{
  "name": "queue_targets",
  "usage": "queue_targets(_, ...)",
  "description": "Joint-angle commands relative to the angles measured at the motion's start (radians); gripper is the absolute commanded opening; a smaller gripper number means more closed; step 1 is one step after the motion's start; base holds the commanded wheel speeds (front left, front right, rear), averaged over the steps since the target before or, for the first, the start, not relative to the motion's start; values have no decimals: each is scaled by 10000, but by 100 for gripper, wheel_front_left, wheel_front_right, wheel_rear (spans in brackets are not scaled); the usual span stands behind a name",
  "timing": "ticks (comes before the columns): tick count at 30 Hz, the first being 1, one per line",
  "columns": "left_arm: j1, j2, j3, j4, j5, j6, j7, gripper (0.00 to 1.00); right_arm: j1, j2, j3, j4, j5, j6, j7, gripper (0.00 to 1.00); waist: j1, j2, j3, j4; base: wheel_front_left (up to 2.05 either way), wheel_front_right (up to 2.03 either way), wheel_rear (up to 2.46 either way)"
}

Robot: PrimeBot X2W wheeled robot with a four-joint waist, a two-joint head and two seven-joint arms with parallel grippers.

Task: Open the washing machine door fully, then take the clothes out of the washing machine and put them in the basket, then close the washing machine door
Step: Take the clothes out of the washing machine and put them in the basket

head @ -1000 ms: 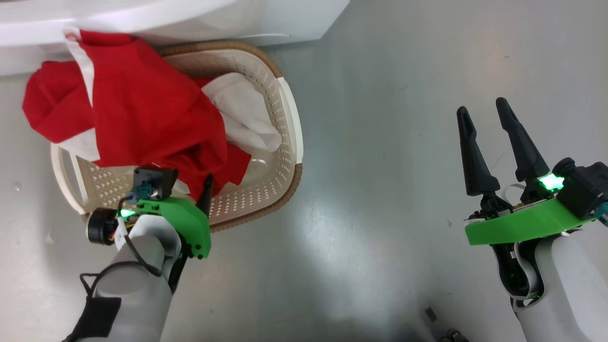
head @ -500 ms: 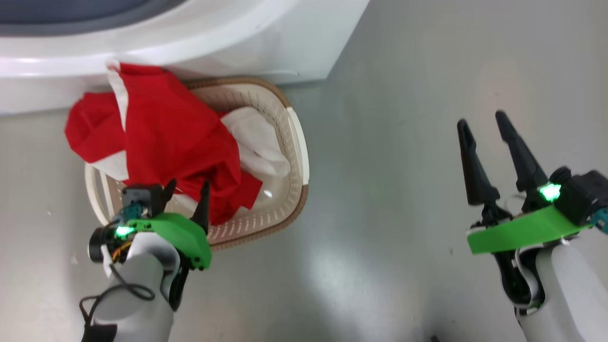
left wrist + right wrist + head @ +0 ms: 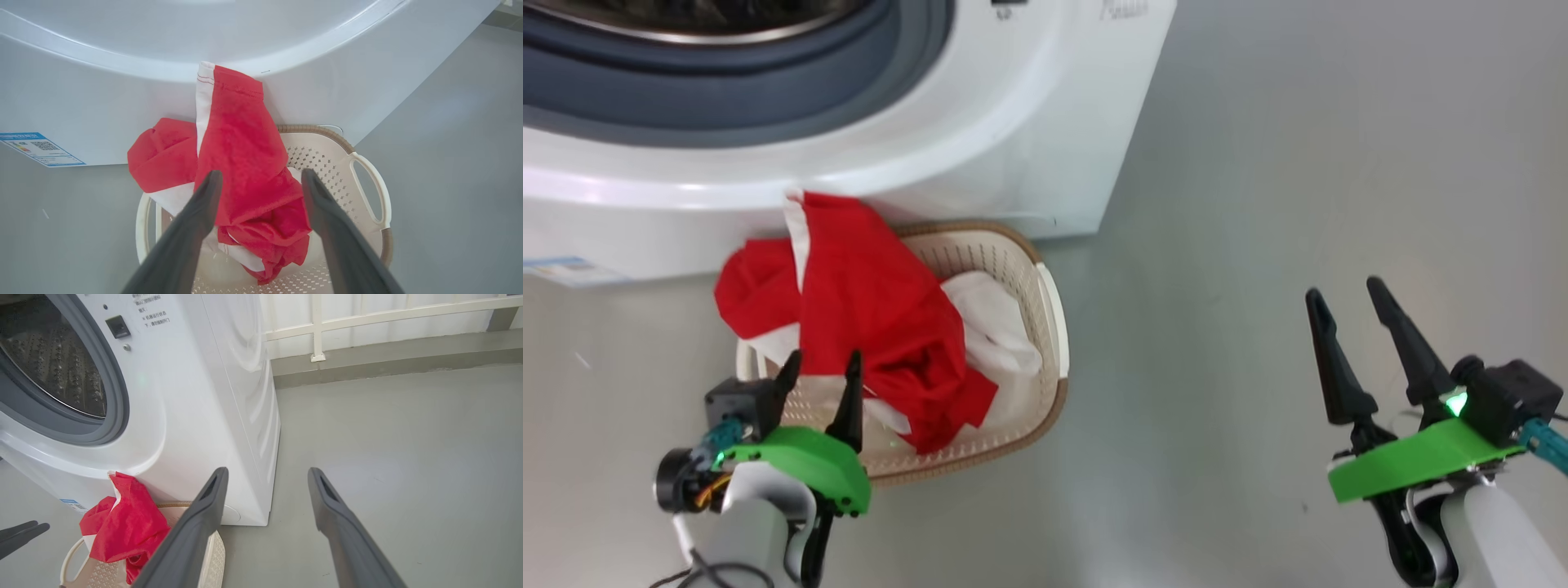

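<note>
Clothes point(image 3: 874, 327), red with white panels, heaped in the basket point(image 3: 1049, 327) against the washing machine point(image 3: 980, 139), one edge leaning on its front. Left gripper point(image 3: 823, 357) over the basket's near rim, fingers apart, empty; right gripper point(image 3: 1343, 288) likewise spread above the floor point(image 3: 1217, 204). Blue label point(image 3: 39, 149), apparently bearing a QR code, and small print point(image 3: 152, 313) beside the drum opening: both illegible.

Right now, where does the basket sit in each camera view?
Head view: basket left of centre, at the foot of the washing machine, just beyond the left gripper.
Left wrist view: basket lower centre, under the clothes.
Right wrist view: basket in the bottom left corner.
Shared landmark: the red clothes draped over its rim against the machine's front.
</note>
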Motion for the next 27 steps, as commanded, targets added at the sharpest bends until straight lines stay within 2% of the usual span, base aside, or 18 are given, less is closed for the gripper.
queue_targets(1, 411, 249, 400, -417, 178, 12, -91, 100, 293, -146, 154, -165, -41, 48, -63, 100, 0, 0, -657, 162, 0, 0, 0)
queue_targets(14, 2008, 145, 1263, -2964, 945, -139, -91, 100, 1103, -238, -12, -67, -51, 48, -63, 100, 0, 0, -1958, 252, 0, 0, 0)
queue_targets(27, 3211, 114, 1520, -5301, 1146, -204, -91, 100, 1654, -274, -198, -112, -65, 48, -63, 100, 0, 0, -2544, 343, 0, 0, 0)
